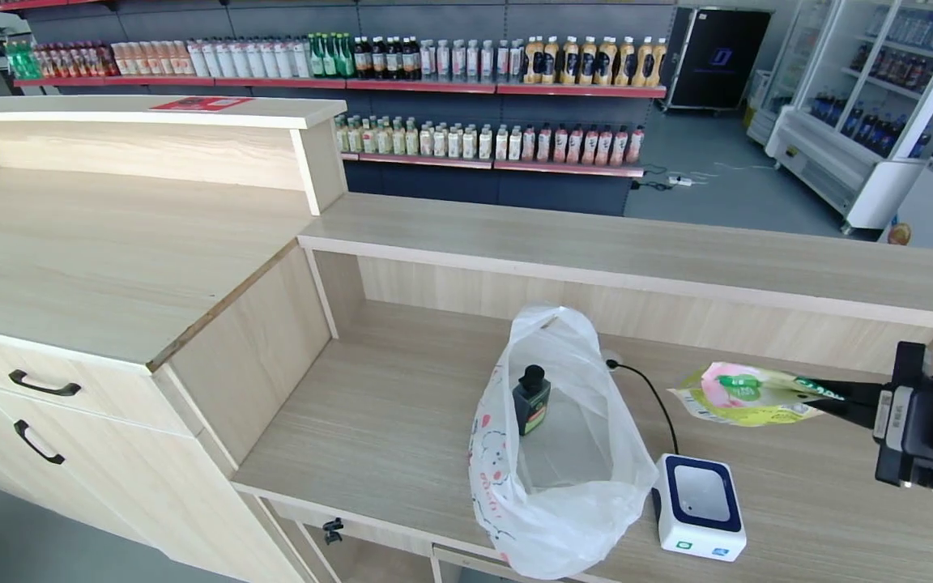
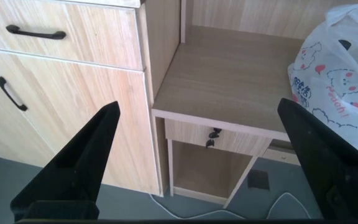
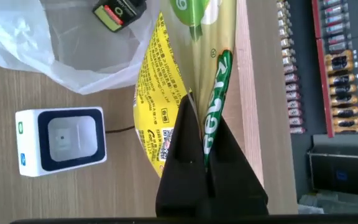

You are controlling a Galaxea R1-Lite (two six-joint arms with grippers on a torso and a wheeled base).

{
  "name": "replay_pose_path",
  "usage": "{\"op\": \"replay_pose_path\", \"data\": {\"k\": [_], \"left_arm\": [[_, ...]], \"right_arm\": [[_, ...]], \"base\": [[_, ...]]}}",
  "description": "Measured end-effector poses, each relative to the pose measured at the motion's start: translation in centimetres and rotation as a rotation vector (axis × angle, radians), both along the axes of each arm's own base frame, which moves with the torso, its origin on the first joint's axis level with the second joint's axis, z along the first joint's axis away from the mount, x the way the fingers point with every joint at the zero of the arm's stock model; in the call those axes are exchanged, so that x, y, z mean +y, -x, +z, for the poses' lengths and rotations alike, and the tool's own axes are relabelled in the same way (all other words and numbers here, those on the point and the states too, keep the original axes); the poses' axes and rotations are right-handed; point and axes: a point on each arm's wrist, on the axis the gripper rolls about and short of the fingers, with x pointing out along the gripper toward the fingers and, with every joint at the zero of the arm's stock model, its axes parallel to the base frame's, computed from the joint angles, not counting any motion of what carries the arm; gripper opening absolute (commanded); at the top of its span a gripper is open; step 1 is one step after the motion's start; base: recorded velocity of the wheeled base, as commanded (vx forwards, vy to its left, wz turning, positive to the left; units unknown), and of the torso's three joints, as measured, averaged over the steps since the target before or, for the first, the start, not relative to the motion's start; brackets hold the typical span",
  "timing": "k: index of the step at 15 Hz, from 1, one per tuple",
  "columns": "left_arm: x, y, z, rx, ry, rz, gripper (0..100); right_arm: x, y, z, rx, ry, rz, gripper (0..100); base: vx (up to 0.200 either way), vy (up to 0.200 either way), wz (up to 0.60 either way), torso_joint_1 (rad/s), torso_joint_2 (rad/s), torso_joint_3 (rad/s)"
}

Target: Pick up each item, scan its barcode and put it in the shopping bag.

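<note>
The right gripper (image 1: 819, 390) is clamping one edge of the snack pouch (image 1: 746, 394), holding it in the air above the counter (image 1: 385, 421). The pouch is hanging beside the shopping bag (image 1: 572, 502) and behind the scanner (image 1: 700, 506). A dark bottle (image 1: 530, 401) is sitting inside the bag. The left gripper (image 2: 199, 104) is hanging with its jaws spread wide, grasping nothing, in front of the counter near the drawers (image 2: 61, 37).

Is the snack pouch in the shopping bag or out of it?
Out: the right gripper holds the snack pouch aloft, apart from the shopping bag.
</note>
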Motion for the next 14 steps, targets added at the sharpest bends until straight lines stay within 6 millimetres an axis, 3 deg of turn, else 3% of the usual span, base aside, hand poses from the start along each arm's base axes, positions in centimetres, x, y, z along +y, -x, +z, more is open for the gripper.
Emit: {"op": "replay_pose_path", "data": {"k": [6,14], "left_arm": [[0.0,0.0,0.0,0.0,0.0,0.0,100],[0.0,0.0,0.0,0.0,0.0,0.0,100]], "right_arm": [[-1.8,-2.3,-3.5,-0.009,0.159,0.1,0],[-3.1,-5.4,-6.0,-0.148,0.207,0.216,0]], "base": [[0.0,0.0,0.0,0.0,0.0,0.0],[0.0,0.0,0.0,0.0,0.0,0.0]]}}
